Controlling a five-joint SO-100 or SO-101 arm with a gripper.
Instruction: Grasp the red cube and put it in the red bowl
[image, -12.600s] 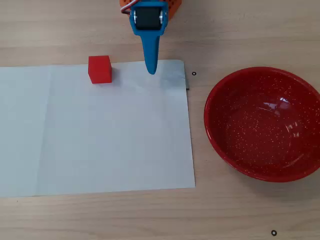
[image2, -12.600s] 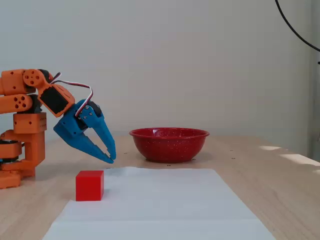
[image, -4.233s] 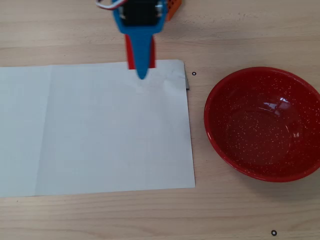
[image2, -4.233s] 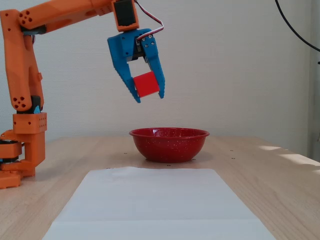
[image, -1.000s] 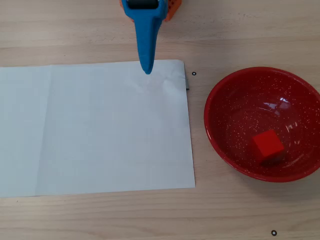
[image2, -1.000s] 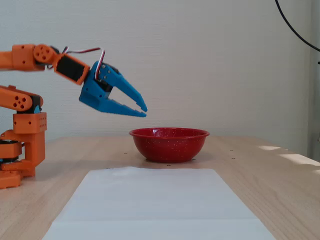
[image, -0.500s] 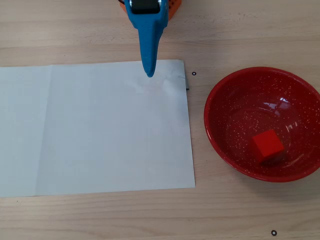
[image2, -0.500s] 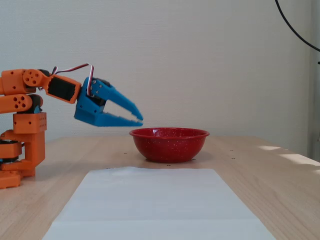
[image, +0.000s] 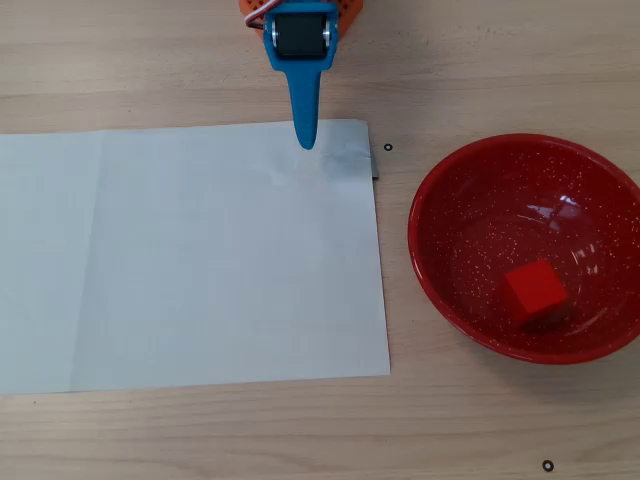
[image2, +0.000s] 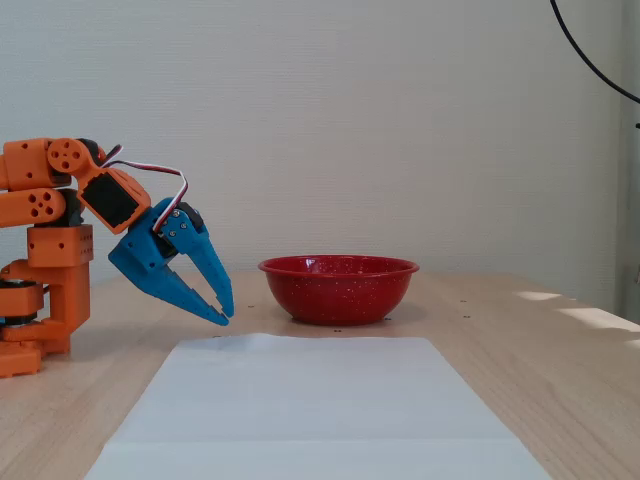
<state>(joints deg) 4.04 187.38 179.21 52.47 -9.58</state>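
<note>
The red cube (image: 535, 288) lies inside the red bowl (image: 468, 195), below its middle in the overhead view. In the fixed view the bowl (image2: 338, 295) stands on the table and its wall hides the cube. My blue gripper (image: 306, 140) is at the top of the overhead view, over the far edge of the white sheet and well left of the bowl. In the fixed view the gripper (image2: 222, 315) points down and to the right, left of the bowl and just above the table. Its fingertips meet and it holds nothing.
A white paper sheet (image: 190, 260) covers the left and middle of the wooden table; it also shows in the fixed view (image2: 310, 400). The orange arm base (image2: 40, 270) stands at the left. Small black marks (image: 547, 465) dot the table.
</note>
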